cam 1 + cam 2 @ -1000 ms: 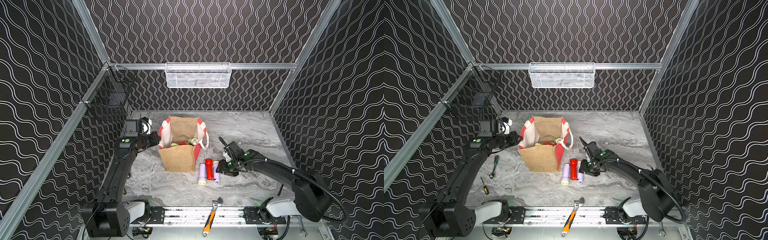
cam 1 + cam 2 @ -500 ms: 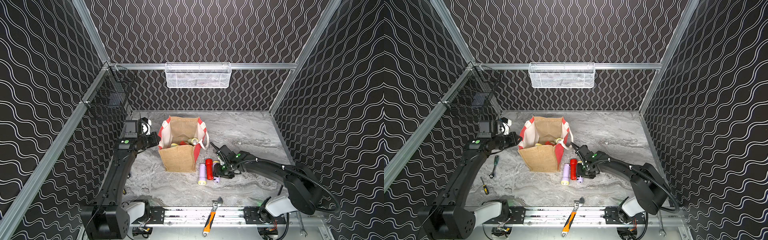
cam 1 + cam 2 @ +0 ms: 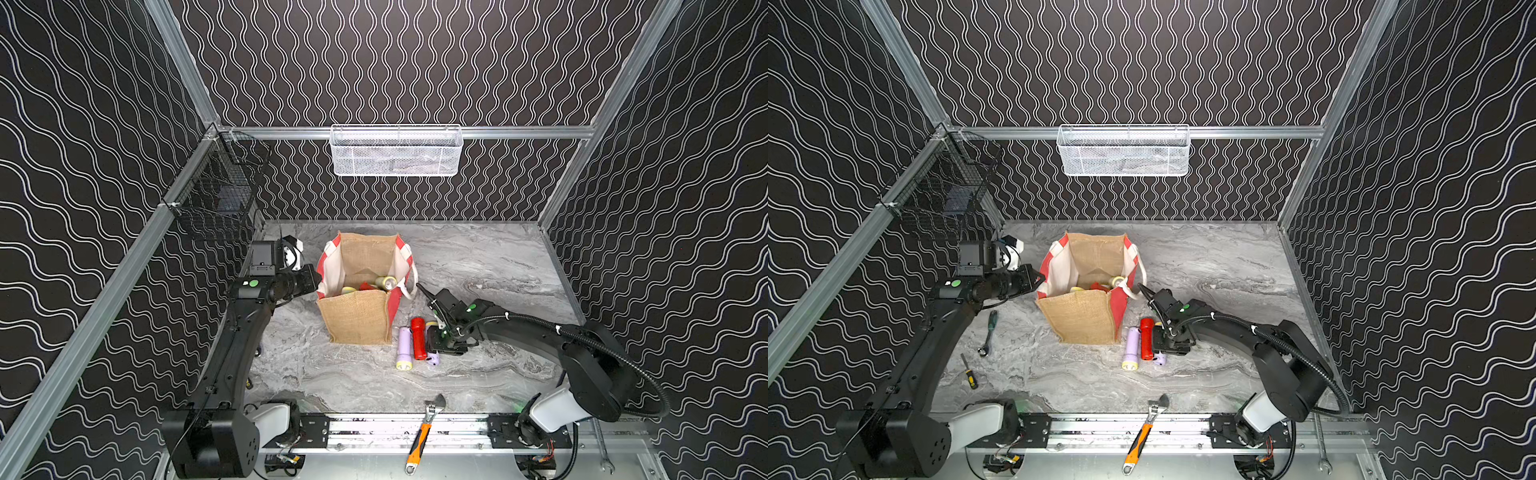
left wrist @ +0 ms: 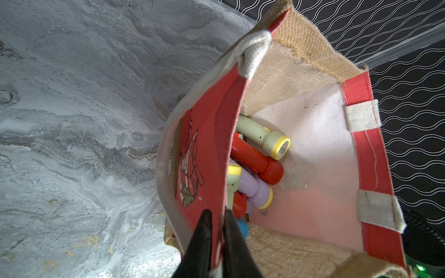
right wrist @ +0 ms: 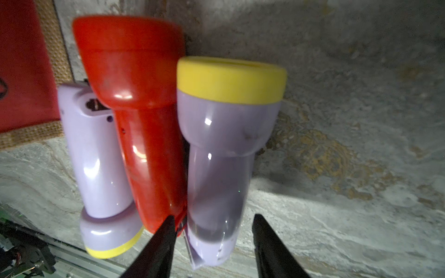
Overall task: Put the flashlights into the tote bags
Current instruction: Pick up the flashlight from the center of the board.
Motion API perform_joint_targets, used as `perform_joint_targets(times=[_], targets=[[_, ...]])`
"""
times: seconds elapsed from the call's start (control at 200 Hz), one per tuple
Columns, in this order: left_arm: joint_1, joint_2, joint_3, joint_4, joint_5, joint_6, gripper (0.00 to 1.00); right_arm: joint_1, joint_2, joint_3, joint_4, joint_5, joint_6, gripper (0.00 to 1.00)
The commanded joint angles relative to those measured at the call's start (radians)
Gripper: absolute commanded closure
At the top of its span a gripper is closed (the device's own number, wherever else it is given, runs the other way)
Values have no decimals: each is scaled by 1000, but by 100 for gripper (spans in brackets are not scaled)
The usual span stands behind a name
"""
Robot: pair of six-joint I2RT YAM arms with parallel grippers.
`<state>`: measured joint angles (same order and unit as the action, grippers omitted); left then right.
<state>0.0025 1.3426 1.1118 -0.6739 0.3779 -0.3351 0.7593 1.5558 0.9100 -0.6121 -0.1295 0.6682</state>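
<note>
At the left wall a black wire basket (image 3: 216,199) is hung. Below it, a green-handled spanner (image 3: 990,330) and a small yellow-and-black screwdriver (image 3: 969,372) are seen lying on the grey marbled table (image 3: 478,257). The left gripper (image 4: 218,214) is pinched tight on the red left wall of the boxy tan jute tote bag (image 3: 357,320), which is stood upright left of centre with its mouth open. Inside it a pale green plastic flashlight (image 4: 265,138), a glossy red flashlight (image 4: 257,161), a yellow-rimmed lilac flashlight (image 4: 255,190) and a blue flashlight (image 4: 242,227) are piled.

Just right of the bag three more are laid side by side, touching: a lilac flashlight with a yellow head (image 3: 404,349) pointed to the near side, an all-red flashlight (image 3: 418,338), and a second lilac flashlight (image 5: 216,168). The handle of this last one is straddled by the right gripper (image 5: 212,217). Its jaws are parted, with a gap left at one finger, and the flashlight is lying on the table. An orange-handled adjustable wrench (image 3: 419,436) is seen on the near rail.
</note>
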Motion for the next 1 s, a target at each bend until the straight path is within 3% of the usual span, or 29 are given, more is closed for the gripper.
perform_joint_targets(times=[0.0, 0.781, 0.991], targets=[[1, 3, -3, 7, 3, 3, 85, 3, 15, 7, -24, -1, -8, 48], [1, 23, 0, 7, -7, 19, 85, 1, 93, 29, -63, 41, -27, 52], [1, 22, -10, 14, -20, 22, 85, 2, 116, -3, -16, -11, -36, 57]])
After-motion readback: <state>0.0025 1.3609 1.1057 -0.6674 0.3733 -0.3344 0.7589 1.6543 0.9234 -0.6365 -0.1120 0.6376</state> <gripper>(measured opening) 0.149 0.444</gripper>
